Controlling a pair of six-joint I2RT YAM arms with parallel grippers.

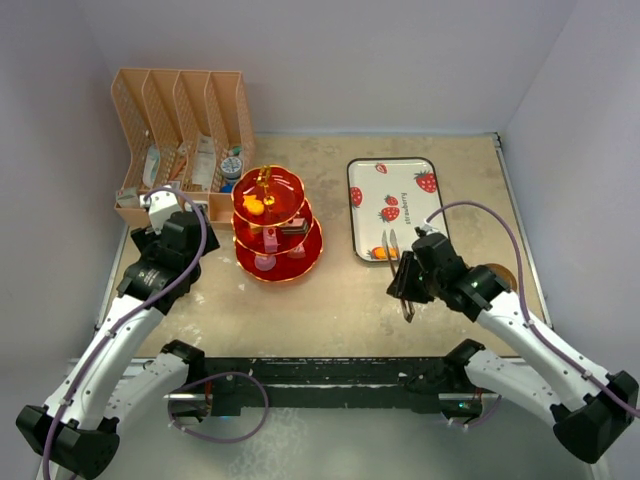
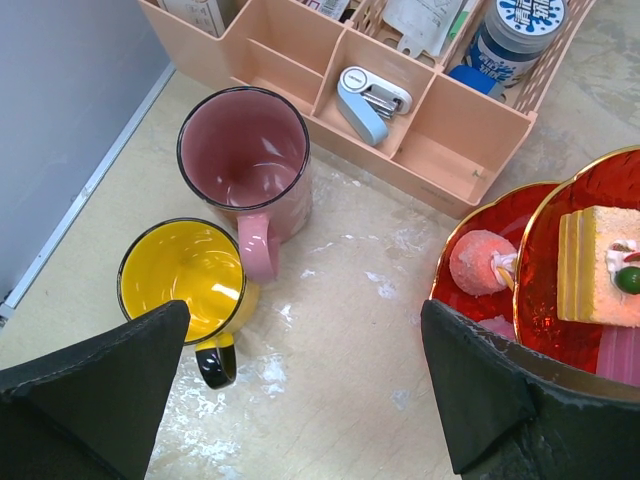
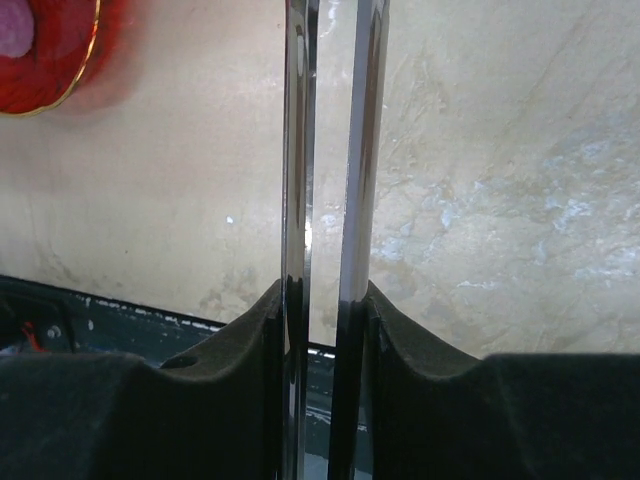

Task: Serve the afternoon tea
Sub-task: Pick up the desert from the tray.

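Top external view: a red see-through stand (image 1: 277, 232) of three tiers, gold at the rims and handle, sits on the counter (image 1: 340, 290) between the two hands, carrying small toy cakes in orange, pink and brown. It is just ahead and to the right of the left hand (image 2: 303, 330) and well apart to the left of the right hand (image 3: 325, 300).

Left wrist view: the left hand hangs wide open and grips nothing. A yellow mug (image 2: 185, 275) with a black handle stands upright just beside its left finger, with an upright pink mug (image 2: 245, 160) right behind it; whether the two touch cannot be told. By its right finger, the stand's tiers hold a yellow layered cake (image 2: 598, 262) and a round pink sweet (image 2: 480, 262). A peach organizer (image 2: 440, 130) lies farther ahead.

Right wrist view: the right hand is closed on metal tongs (image 3: 300, 150), its pads pressing both blades nearly together above bare counter. In the top external view, a white strawberry-print tray (image 1: 395, 170) lies just ahead of that hand.
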